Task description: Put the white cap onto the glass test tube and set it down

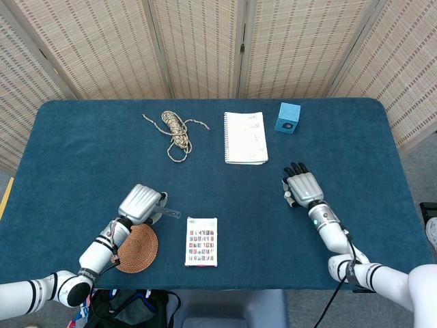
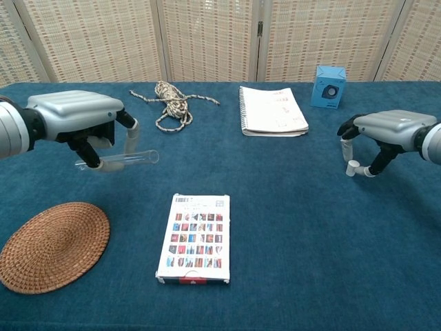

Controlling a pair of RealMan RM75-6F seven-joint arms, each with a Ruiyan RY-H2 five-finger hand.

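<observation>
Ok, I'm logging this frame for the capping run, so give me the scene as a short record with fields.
left hand: holds the glass test tube roughly level above the table
right hand: fingers down around the white cap; grip not clear
cap: standing on the table, not on the tube
nearby: woven mat, card box, notebook, rope, blue cube

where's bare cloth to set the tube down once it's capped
Widest bare patch: mid-table between the card pack and the right hand, below the notebook. Another lies between the rope and the pack. The near left is taken by the woven coaster, under the left hand holding the glass test tube. The white cap sits at the right fingers.
</observation>
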